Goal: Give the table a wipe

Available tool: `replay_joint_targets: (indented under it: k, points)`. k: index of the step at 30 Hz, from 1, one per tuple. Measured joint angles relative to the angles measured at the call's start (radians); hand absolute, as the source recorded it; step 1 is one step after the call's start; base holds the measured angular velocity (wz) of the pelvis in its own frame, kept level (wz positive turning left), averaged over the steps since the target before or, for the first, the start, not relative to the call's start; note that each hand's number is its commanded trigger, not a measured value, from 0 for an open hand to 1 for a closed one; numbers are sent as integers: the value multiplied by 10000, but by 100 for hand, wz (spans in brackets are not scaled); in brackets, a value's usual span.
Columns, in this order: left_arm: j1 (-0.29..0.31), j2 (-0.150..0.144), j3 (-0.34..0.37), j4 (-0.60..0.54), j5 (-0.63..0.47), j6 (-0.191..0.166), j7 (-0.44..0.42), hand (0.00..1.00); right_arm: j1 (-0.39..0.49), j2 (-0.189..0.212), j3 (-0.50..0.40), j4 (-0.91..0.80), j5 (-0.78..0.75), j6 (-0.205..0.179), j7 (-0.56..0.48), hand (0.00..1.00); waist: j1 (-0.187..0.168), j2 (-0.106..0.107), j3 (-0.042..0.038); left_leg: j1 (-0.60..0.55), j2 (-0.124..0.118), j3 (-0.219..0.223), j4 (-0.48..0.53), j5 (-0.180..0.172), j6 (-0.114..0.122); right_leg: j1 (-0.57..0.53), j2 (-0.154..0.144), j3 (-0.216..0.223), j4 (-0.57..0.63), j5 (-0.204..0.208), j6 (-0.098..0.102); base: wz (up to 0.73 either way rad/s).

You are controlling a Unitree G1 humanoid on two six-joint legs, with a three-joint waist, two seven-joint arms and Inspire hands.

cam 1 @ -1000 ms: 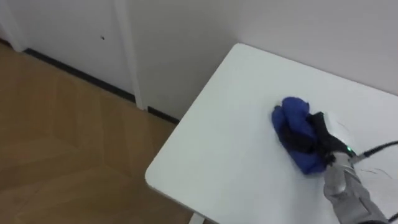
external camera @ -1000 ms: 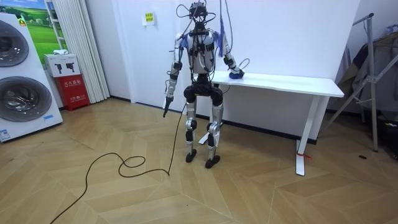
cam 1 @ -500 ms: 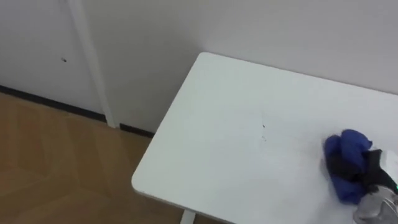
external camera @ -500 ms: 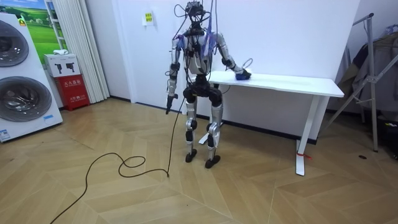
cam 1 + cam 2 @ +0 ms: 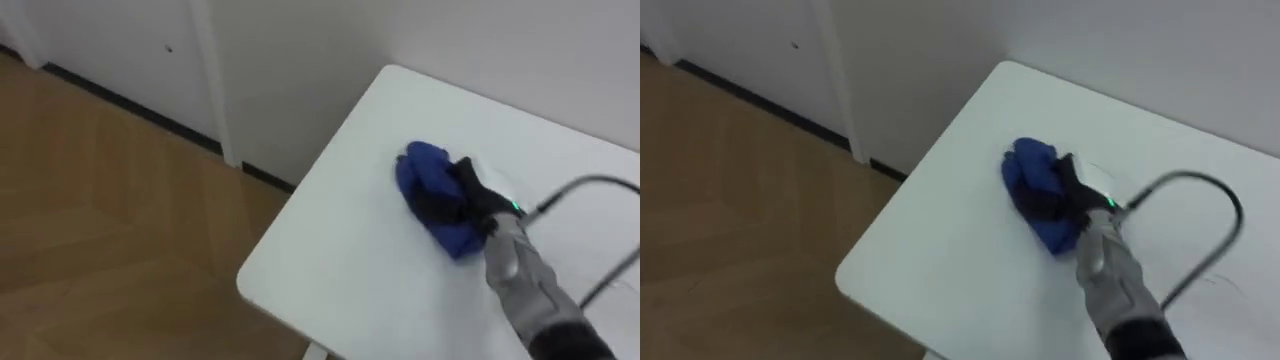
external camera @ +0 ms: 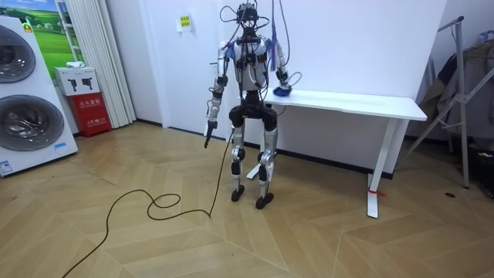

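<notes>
Since half a second ago the right hand has dragged the crumpled blue cloth back along the white rectangular counter toward the end nearest the robot. Right now the cloth sits on the counter top near that end, closer to the wall-side corner, with the hand's dark fingers curled over it and gripping it. Robot's standing on the wooden plank floor just off the counter's end, right arm reaching forward over the counter. Its left hand hangs by its side, too small to tell how it's set
</notes>
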Motion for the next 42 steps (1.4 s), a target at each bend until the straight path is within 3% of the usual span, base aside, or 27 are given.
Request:
replay_joint_targets:
  k: [3,4,7,9,12,13,14,15,17,19,21,22,23,24,25,26,27,28,29,30,31,32,33,34,35,39,42]
  points:
    - [-96,112,161,-20,1,-253,33,0,699,-390,-1124,627,280,-374,-651,100,-500,-7,-16,236,-10,278,-33,-89,136,191,-3,81,12,-10,17,-16]
    - [-134,111,167,-35,20,-430,45,0,870,-549,-1532,983,445,-476,-877,100,-750,29,-83,261,-7,316,-34,-181,263,208,13,59,29,-32,54,-19]
    - [-389,113,245,-47,436,-555,36,0,1481,-932,-2533,1545,834,-420,-1244,100,-1086,80,-152,226,45,549,324,-510,307,247,-17,17,220,-96,158,-25]
    - [-523,138,222,-48,407,-546,57,0,1804,-1056,-2636,1660,1119,-309,-1372,100,-1247,187,-210,197,165,635,791,-781,337,60,-98,-133,938,-218,226,-35]
    - [-748,278,-4,21,391,-675,218,0,2007,-954,-2687,1309,1287,337,-1462,100,-1145,371,-183,166,642,1143,1555,-1150,367,-1139,-569,-177,3823,-367,325,-49]
    - [-929,385,-227,107,385,-752,281,0,1942,-761,-2548,1052,1286,712,-1469,100,-1024,412,-186,65,846,1343,1885,-1259,320,-1720,-950,-51,5098,-472,279,-53]
    - [-1213,489,-412,268,388,-928,295,0,1754,-482,-2422,824,1264,1245,-1492,100,-597,502,-159,-21,1111,1619,2164,-1370,217,-2162,-1371,204,5810,-579,250,-64]
    - [-1362,547,-503,447,366,-1055,306,0,1562,-337,-2232,778,1261,1487,-1529,100,-386,546,-161,-115,1248,1667,2321,-1431,130,-2325,-1620,317,5937,-581,252,-74]
    - [-1946,790,-831,908,290,-1303,350,0,400,170,-1109,477,1208,2147,-1346,100,177,707,-112,-774,1920,1678,3011,-1632,-285,-2549,-2299,755,5328,-527,344,-62]
    - [-2251,999,-834,984,277,-1347,257,0,-713,541,147,240,998,2215,-835,100,643,718,-98,-1437,2284,1343,3363,-1650,-699,-2549,-2581,913,4130,-345,587,-32]
    - [-2754,1115,-895,979,262,-1378,237,0,-1769,626,738,154,596,1731,-124,100,810,578,7,-2170,2374,468,3347,-1354,-972,-2186,-2735,847,2639,132,731,44]
    - [-2991,1259,-1035,906,172,-1384,238,0,-2379,599,865,221,566,1515,149,100,952,445,-10,-2574,2504,35,3180,-1037,-1317,-1938,-2684,681,1749,594,783,70]
    - [-2921,1372,-1003,762,-15,-1384,226,0,-2813,594,968,394,544,1324,335,100,1154,410,-4,-2709,2824,-209,2935,-698,-1778,-1861,-2436,600,1197,885,832,61]
    - [-2851,1376,-914,719,-33,-1379,223,0,-2889,589,966,398,510,1250,394,100,1187,359,-11,-2721,3000,-348,2781,-575,-2002,-1855,-2209,567,1127,977,868,40]
    - [-2594,1421,-725,488,-176,-1305,262,0,-2717,486,990,323,497,1017,404,100,1197,345,-46,-2594,3386,-588,2432,-240,-2463,-1860,-1838,235,1668,377,1861,42]
    - [-2204,1347,-571,257,-409,-1222,232,0,-2210,291,986,345,441,956,418,100,1155,382,-34,-2444,3887,-474,2074,260,-2018,-2026,-1398,75,2376,-173,1374,44]
    - [-1944,1323,-523,175,-421,-1195,186,0,-1762,208,890,209,396,785,253,100,1059,296,-32,-2412,4054,-208,1957,630,-1625,-2017,-1259,23,2552,-405,1222,39]
    - [-1340,1207,-376,169,-363,-1163,141,0,-1038,23,593,-104,315,483,206,100,743,215,-15,-2395,4235,212,2003,1246,-1340,-1824,-1087,-189,2590,-788,1022,39]
    - [-857,1010,-183,186,-364,-1038,125,0,-421,-222,160,-208,363,315,143,100,345,96,45,-2474,4194,565,2478,1282,-1273,-1606,-964,-355,2603,-976,823,43]
    - [-662,955,-135,191,-366,-988,95,0,-118,-337,-93,-232,434,250,67,100,98,110,45,-2574,4066,626,2843,1099,-1207,-1435,-933,-483,2522,-1040,759,51]
    - [-348,918,-134,191,-276,-957,-7,0,465,-519,-641,-260,484,204,-46,100,-239,95,43,-2658,3619,700,3571,502,-1084,-1148,-854,-625,2325,-1102,662,44]
    - [-178,860,-104,188,-293,-950,-49,0,921,-680,-1297,-257,498,199,-119,100,-432,139,31,-2735,2981,800,4191,-139,-1060,-919,-768,-720,2120,-1132,604,32]
    - [-146,820,-95,183,-299,-952,-48,0,1119,-706,-1533,-242,576,198,-198,100,-488,148,23,-2723,2608,832,4382,-444,-1002,-853,-743,-719,2037,-1127,583,13]
    - [-89,754,-141,157,-295,-953,-50,0,1445,-914,-1797,-233,752,189,-324,100,-635,261,-35,-2643,1827,854,4388,-946,-750,-717,-652,-719,1846,-1081,538,-6]
    - [-98,717,-145,88,-297,-955,-41,0,1530,-1036,-1851,-232,836,177,-448,100,-611,372,-50,-2430,1391,965,4093,-1164,-424,-642,-575,-654,1723,-1032,510,-15]
    - [-445,392,-237,16,-465,-955,244,0,1018,-809,-1551,-257,619,404,-669,100,-174,676,-80,-1424,1286,1138,2725,-1197,-601,-718,-319,164,1380,-710,508,-76]
    - [-979,319,-381,-29,-526,-786,575,0,198,-256,-517,-886,503,1368,-495,100,443,598,-106,-1121,1260,1644,1739,-849,-664,-1310,-262,711,1261,-311,364,-106]
